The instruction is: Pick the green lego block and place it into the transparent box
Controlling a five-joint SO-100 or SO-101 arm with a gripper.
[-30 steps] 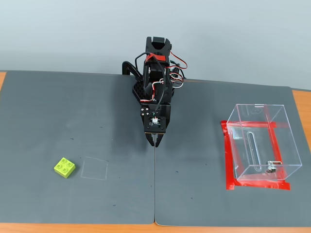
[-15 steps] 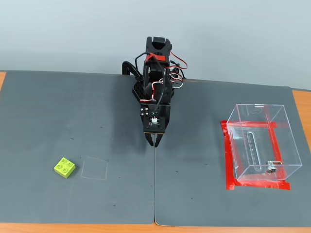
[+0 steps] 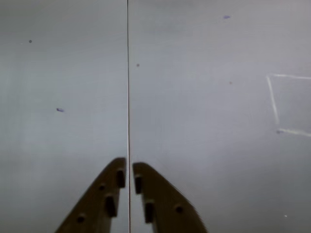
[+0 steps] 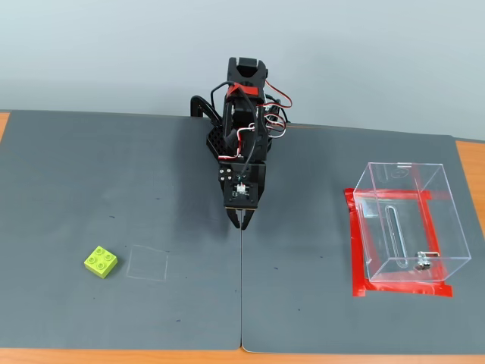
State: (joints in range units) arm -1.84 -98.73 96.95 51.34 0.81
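The green lego block (image 4: pixel 101 262), lime with four studs, lies on the grey mat at the front left of the fixed view. The transparent box (image 4: pixel 413 226) stands at the right, empty, with red tape around its base and a small metal fitting at its front wall. My gripper (image 4: pixel 242 221) hangs over the middle of the mat above the seam, well apart from both. In the wrist view the gripper (image 3: pixel 129 171) enters from the bottom, its fingers nearly together with nothing between them. Neither block nor box shows in the wrist view.
A seam (image 4: pixel 242 288) splits the two grey mats down the middle. A faint chalk square (image 4: pixel 147 263) is drawn just right of the block; it also shows in the wrist view (image 3: pixel 291 104). The orange table edge (image 4: pixel 227 356) runs along the front.
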